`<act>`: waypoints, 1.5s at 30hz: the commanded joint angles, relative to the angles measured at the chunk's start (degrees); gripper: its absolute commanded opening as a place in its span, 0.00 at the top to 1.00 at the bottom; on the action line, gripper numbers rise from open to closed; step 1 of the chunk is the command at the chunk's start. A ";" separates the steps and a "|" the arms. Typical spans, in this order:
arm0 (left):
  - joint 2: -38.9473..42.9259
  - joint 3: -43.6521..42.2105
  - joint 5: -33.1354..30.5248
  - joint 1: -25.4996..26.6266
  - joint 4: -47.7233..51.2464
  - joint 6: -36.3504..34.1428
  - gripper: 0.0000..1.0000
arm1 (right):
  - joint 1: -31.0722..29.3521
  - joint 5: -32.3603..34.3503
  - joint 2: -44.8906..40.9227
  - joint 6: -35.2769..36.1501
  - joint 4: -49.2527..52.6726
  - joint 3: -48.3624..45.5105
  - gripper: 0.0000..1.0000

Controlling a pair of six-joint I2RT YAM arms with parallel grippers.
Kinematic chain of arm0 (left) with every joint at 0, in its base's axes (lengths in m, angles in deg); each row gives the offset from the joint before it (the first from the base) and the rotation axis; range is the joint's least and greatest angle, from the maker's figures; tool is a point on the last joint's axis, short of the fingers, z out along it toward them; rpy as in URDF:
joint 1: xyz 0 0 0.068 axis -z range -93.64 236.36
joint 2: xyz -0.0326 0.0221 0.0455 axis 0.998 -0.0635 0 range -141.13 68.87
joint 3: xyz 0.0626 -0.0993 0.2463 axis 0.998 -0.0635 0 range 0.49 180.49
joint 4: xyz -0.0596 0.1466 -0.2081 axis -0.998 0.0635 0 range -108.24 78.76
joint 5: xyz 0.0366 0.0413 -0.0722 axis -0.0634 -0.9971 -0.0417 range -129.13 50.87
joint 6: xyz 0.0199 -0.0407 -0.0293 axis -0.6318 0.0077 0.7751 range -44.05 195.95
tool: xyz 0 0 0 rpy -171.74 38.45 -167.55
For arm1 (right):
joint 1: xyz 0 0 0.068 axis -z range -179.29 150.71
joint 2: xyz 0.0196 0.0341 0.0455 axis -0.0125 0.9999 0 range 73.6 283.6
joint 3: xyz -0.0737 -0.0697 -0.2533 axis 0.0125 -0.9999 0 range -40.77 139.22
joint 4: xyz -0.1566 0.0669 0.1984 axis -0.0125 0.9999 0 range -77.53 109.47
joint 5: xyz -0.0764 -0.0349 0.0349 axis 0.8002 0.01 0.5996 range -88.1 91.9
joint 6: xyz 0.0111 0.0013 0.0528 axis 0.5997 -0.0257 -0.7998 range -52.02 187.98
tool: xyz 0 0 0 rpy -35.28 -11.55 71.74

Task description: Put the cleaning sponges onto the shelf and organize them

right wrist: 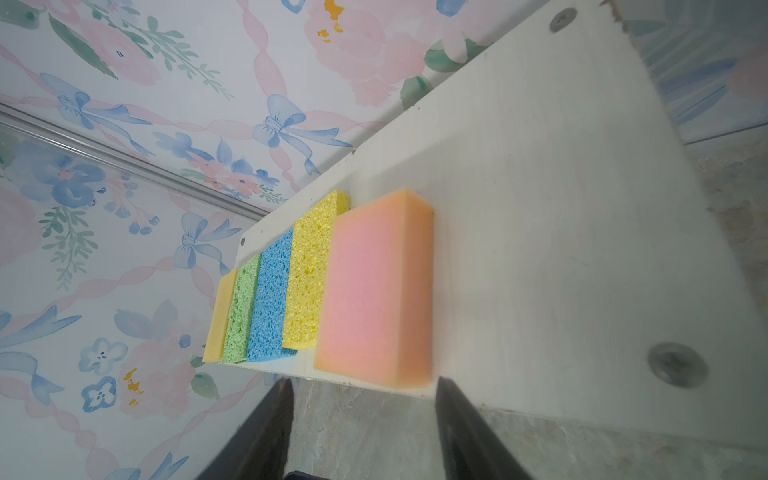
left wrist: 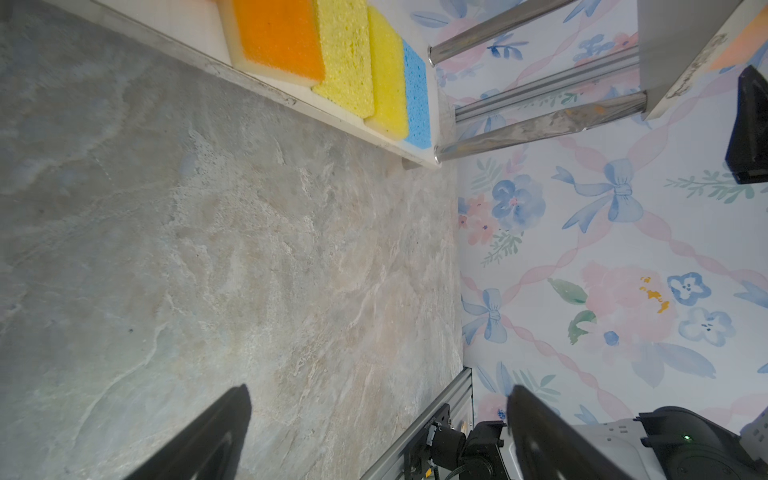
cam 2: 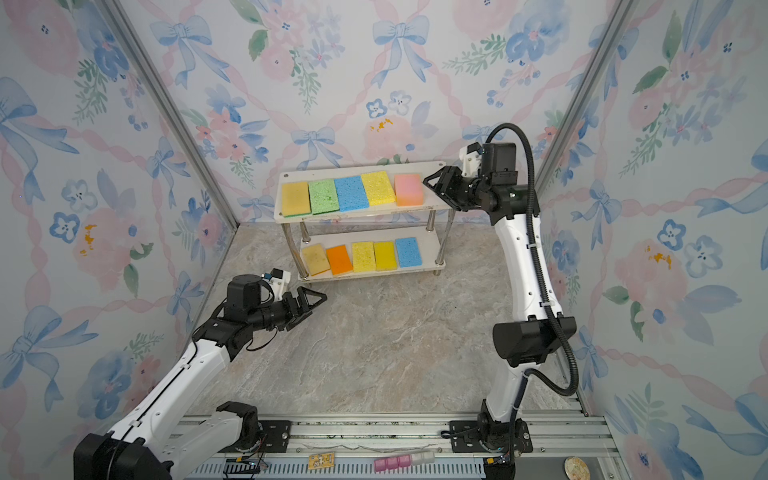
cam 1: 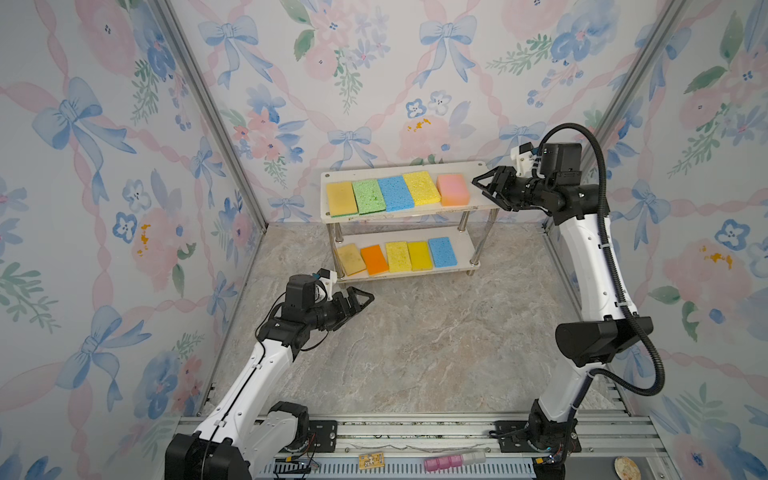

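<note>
Shelf [cam 1: 365, 171]: you see ten cleaning sponges [cam 1: 395, 193] shelved, five per tier.
Right gripper [cam 1: 476, 183]: jaws apart, empty, beside the pink sponge [cam 1: 453, 189] (top tier's end).
Left gripper [cam 1: 368, 297]: wide open, empty.
Remaining: likely nothing.

1. Pink sponge [right wrist: 374, 291] was smeared by blur in the right wrist view.
2. Orange sponge [left wrist: 278, 37] was cut off by the left wrist view's edge.
3. Shelf [cam 1: 374, 170]: the rear of the lower board [cam 1: 464, 249] lay in view below the top board in both top views.
4. Small pink items [cam 1: 442, 462] near the front rail [cam 1: 415, 430] were too small to identify.
</note>
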 commanded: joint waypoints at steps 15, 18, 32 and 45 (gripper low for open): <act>15.58 -1.69 -22.18 -1.12 -0.47 -7.50 0.02 | 15.04 5.32 -34.73 6.93 -16.32 -47.21 0.26; 17.45 -4.60 -26.03 -1.12 -0.49 -8.99 0.02 | 14.12 6.56 -36.19 12.93 -15.68 -52.03 0.19; 38.34 -20.08 -55.88 -1.16 -9.81 -19.92 0.02 | 7.51 11.76 -44.45 35.78 -42.49 -85.99 0.03; 10.89 -23.28 -62.26 -3.49 -40.49 -35.36 0.02 | 8.70 15.56 -32.30 39.40 -72.12 -99.90 0.03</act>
